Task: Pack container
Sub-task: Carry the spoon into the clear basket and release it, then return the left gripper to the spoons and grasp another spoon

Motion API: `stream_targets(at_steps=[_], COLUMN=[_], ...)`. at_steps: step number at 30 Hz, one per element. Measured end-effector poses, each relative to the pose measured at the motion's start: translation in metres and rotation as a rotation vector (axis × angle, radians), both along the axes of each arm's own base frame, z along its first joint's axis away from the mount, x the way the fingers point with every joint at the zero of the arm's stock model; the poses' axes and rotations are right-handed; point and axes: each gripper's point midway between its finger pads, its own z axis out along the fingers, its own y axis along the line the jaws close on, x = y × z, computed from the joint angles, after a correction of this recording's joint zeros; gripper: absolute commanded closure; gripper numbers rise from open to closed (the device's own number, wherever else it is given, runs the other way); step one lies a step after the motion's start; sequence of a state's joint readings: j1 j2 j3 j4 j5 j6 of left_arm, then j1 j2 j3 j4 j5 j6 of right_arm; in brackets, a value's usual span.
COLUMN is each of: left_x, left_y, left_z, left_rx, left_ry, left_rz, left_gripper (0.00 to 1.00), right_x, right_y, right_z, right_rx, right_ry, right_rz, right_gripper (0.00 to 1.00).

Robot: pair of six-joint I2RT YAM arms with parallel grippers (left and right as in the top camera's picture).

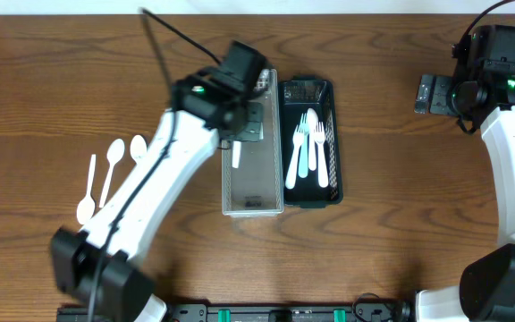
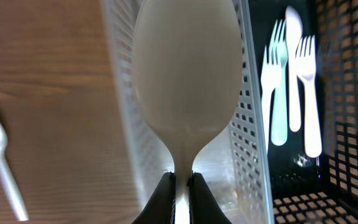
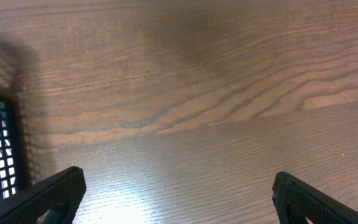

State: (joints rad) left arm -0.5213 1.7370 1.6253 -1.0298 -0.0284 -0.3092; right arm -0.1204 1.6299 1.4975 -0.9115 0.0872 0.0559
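You look straight down on the whole table (image 1: 401,233) from overhead; both wrist cameras sit close, angled down, the left sharing the white basket (image 2: 248,124) and forks (image 2: 277,106) with it.

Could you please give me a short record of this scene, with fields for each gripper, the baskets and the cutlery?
left gripper: shut on a spoon, above the white basket
right gripper: open, holding nothing, over the table
white basket: side by side with the black basket
black basket: holds forks
loose spoons: three on the table, left of the white basket
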Motion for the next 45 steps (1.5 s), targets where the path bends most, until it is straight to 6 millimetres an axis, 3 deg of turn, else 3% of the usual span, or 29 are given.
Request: stream_targets(at_steps=[6,9,10,12,13,16,18,20,22,25,27,29,32,36,41,45], left_x=[-0.001,-0.004,-0.005,-0.006,-0.006,-0.008,-0.008,-0.006,-0.002,-0.001,-0.002,-0.004,-0.003,-0.003,-0.005,-0.007], left_y=[-0.014,-0.013,-0.014,-0.014,-0.014,-0.011,-0.001,0.018,0.047,0.109,0.154,0.186,0.216,0.240,0.241,0.232], left_z=[-0.064,-0.085,-0.089,-0.090,-0.088,-0.073,-0.051,-0.016,0.023,0.074,0.093,0.096,0.078,0.020,-0.052,-0.094], left_rx=[0.042,0.067,0.070,0.069,0.067,0.069,0.080,0.087,0.082,0.072,0.076,0.077,0.078,0.086,0.046,0.023], left_ry=[0.152,0.206,0.217,0.220,0.217,0.208,0.184,0.120,0.028,-0.092,-0.144,-0.151,-0.102,0.023,0.154,0.225], left_rz=[0.018,0.024,0.020,0.007,0.002,-0.024,-0.027,0.002,0.059,0.213,0.336,0.421,0.489,0.517,0.467,0.385], left_gripper=[0.91,0.67,0.53,0.30,0.26,0.18,0.10,0.03,0.02,0.02,0.02,0.02,0.02,0.02,0.02,0.02], right_x=[0.000,0.000,0.000,0.000,0.000,0.000,0.000,0.000,0.000,0.000,0.000,0.000,0.000,0.000,0.000,-0.001], right_y=[0.000,0.000,0.000,0.000,0.000,0.000,0.000,0.000,0.000,0.000,0.000,0.000,0.000,0.000,0.000,0.000], right_z=[0.000,0.000,0.000,0.000,0.000,0.000,0.000,0.000,0.000,0.000,0.000,0.000,0.000,0.000,0.000,-0.001], right_rx=[0.000,0.000,0.000,0.000,0.000,0.000,0.000,0.000,0.000,0.000,0.000,0.000,0.000,0.000,0.000,0.001], right_ry=[0.000,0.000,0.000,0.000,0.000,0.000,0.000,-0.001,-0.001,0.000,0.000,0.000,0.000,0.001,0.002,0.007], right_rz=[0.000,0.000,0.000,0.000,0.000,0.000,0.000,0.000,0.000,0.000,0.000,0.000,0.000,0.000,0.000,0.000], right_gripper=[0.01,0.01,0.01,0.01,0.01,0.01,0.01,0.01,0.01,0.01,0.01,0.01,0.01,0.01,0.01,0.01])
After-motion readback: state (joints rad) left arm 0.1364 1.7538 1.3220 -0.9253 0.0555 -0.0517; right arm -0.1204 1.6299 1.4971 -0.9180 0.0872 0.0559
